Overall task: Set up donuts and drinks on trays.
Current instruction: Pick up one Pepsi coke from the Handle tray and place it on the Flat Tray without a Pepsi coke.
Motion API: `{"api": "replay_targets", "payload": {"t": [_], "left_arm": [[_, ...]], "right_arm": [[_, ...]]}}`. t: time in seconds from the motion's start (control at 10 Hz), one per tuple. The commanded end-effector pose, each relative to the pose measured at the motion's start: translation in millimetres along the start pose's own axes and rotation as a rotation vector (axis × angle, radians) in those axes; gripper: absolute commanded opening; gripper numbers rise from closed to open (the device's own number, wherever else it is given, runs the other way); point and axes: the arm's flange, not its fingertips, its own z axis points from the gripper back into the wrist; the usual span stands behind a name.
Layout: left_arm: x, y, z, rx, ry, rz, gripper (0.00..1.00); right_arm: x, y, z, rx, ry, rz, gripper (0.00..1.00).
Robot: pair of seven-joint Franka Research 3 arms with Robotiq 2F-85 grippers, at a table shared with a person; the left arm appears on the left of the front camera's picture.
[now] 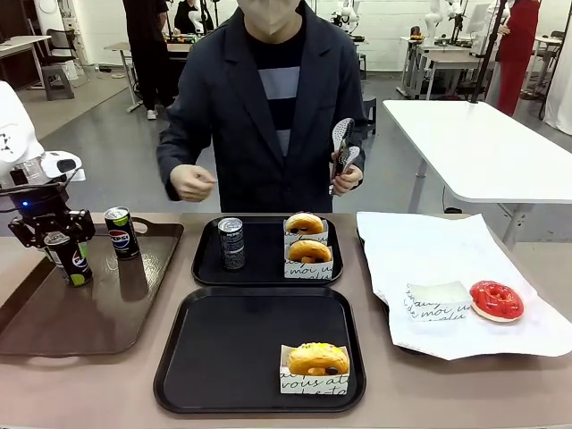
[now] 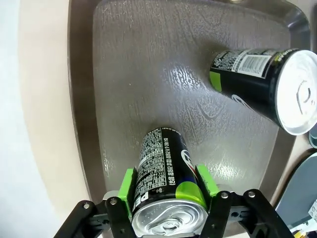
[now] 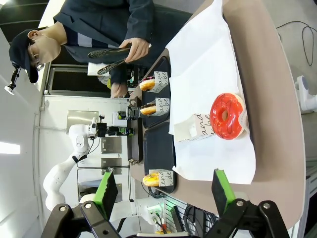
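My left gripper (image 1: 63, 248) is shut on a black Pepsi can (image 1: 73, 264) at the back left of the brown tray (image 1: 54, 331); its green pads (image 2: 130, 186) press both sides of the can (image 2: 163, 168). A second can (image 1: 121, 232) stands just to its right on the same tray. The far black tray (image 1: 207, 268) carries one can (image 1: 231, 243) and two sleeved donuts (image 1: 305, 223) (image 1: 309, 252). The near black tray (image 1: 223, 375) holds a yellow-iced donut (image 1: 317, 359). My right gripper (image 3: 165, 191) hangs open and empty above the table's right end.
A red-iced donut (image 1: 496, 299) and an empty paper sleeve (image 1: 436, 301) lie on white paper (image 1: 447, 250) at the right. The person stands across the table with tongs (image 1: 342, 147) raised in one hand and the other hand (image 1: 190, 183) held above the table's far edge.
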Motion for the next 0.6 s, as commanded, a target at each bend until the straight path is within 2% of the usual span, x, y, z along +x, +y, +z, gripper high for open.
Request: {"api": "replay_targets", "payload": {"t": [0.0, 0.2, 0.5], "left_arm": [[-21.1, -8.3, 37.3, -0.037, -0.009, 0.018, 0.24], [-63.0, -18.7, 79.4, 0.009, -0.02, 0.012, 0.24], [-106.2, -23.8, 108.8, -0.006, -0.03, -0.027, 0.24]], "right_arm": [[-0.5, 0.0, 1.7, 0.002, 0.01, 0.001, 1.0], [-0.5, 0.0, 1.7, 0.002, 0.01, 0.001, 1.0], [-0.5, 0.0, 1.7, 0.002, 0.01, 0.001, 1.0]]}}
